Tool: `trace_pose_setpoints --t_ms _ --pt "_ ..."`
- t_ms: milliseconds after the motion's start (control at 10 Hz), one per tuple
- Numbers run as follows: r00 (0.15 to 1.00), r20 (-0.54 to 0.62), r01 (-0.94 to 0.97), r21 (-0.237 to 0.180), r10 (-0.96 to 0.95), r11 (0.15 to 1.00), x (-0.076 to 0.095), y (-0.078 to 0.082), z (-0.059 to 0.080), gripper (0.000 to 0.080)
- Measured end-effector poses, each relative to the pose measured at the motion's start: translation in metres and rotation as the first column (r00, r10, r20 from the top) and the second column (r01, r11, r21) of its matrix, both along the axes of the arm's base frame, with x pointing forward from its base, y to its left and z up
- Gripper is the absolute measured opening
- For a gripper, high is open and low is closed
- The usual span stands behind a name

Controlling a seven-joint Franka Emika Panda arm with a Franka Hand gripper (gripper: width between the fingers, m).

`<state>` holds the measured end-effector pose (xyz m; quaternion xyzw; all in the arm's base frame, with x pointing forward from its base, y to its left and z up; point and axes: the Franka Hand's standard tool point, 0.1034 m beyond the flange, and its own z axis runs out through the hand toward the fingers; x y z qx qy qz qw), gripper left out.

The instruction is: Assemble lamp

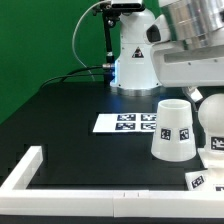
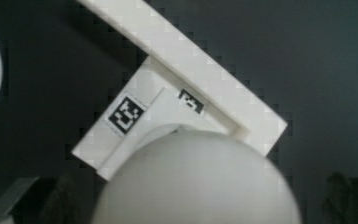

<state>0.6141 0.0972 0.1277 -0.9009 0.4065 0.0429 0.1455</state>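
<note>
The white rounded bulb [image 2: 185,175] fills the wrist view's bottom middle and stands on the blocky lamp base [image 2: 144,112], which shows two square tags. My gripper [image 2: 190,205] straddles the bulb, open; its dark fingers [image 2: 30,200] stand off the bulb on both sides. In the exterior view the bulb [image 1: 213,118] sits at the right edge under my hand, above the tagged base [image 1: 203,181]. The tapered cup-like shade [image 1: 172,129] stands upright just to the exterior view's left of the bulb, with a tag on its wall.
The marker board [image 1: 127,122] lies flat behind the shade. A long white rail [image 1: 28,166] borders the table's front and left corner; another stretch of the rail [image 2: 176,50] runs beside the base. The arm's own pedestal [image 1: 133,60] stands at the back.
</note>
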Motion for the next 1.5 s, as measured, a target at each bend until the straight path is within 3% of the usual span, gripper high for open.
trace_pose_setpoints --t_ms 100,400,700,800,900,1200,1300,1400,1500 --pt "0.994 0.022 -0.106 -0.031 0.107 0.994 -0.001 0.005 0.000 0.0698" --pt "0.947 0.080 -0.307 -0.050 0.310 0.951 0.000 0.004 -0.001 0.0698" --pt "0.683 0.082 -0.693 -0.244 0.726 0.679 0.006 -0.005 0.001 0.0698" --pt "0.598 0.075 -0.758 -0.271 0.798 0.593 0.005 -0.004 -0.003 0.0698" --pt "0.500 0.068 -0.822 -0.278 0.863 0.498 0.003 -0.004 -0.008 0.0698" --pt "0.339 0.075 -0.889 -0.299 0.938 0.345 0.002 -0.002 -0.014 0.0698" --pt "0.355 0.076 -0.884 -0.297 0.932 0.361 0.002 -0.002 -0.013 0.0698" --pt "0.364 0.076 -0.881 -0.296 0.928 0.369 0.002 -0.002 -0.013 0.0568" --pt "0.361 0.076 -0.882 -0.296 0.929 0.367 0.002 -0.002 -0.013 0.0573"
